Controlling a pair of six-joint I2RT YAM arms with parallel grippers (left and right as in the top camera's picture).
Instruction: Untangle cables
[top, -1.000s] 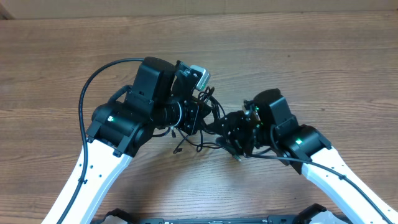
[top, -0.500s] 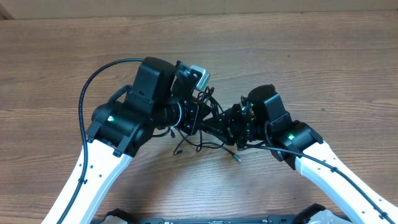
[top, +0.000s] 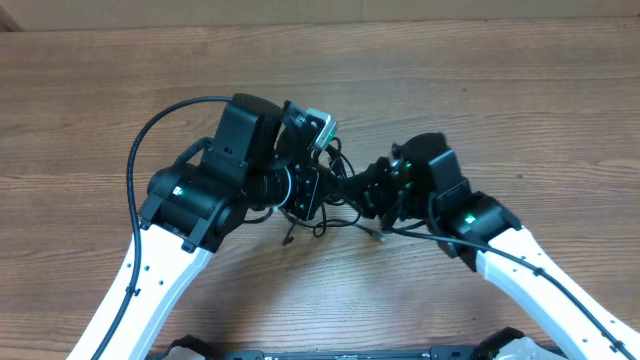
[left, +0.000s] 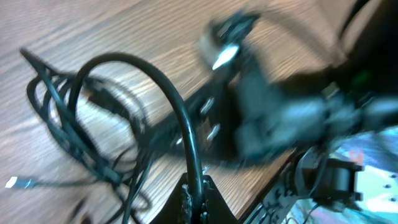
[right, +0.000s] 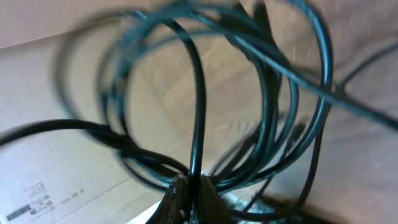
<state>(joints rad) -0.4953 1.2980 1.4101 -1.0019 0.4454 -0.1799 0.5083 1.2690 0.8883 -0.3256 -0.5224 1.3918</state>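
Note:
A tangle of thin black cables (top: 338, 205) hangs between my two grippers over the middle of the wooden table, with small plug ends (top: 378, 235) dangling below. My left gripper (top: 318, 190) is shut on one cable strand (left: 186, 130), which arcs up from its fingertips (left: 198, 186). My right gripper (top: 372, 197) is shut on another strand (right: 198, 99) of the looped bundle at its fingertips (right: 191, 185). The two grippers are very close together. The rest of the bundle (left: 68, 124) hangs loose over the table.
The wooden table (top: 500, 110) spreads all round. A brown cardboard wall (top: 300, 12) runs along the far edge. A thick black arm wire (top: 150, 125) loops out left of the left arm. The right arm's wrist (left: 280, 118) fills the left wrist view.
My right gripper has moved forward toward the left gripper and closed on its strand. The left arm has stayed in place.

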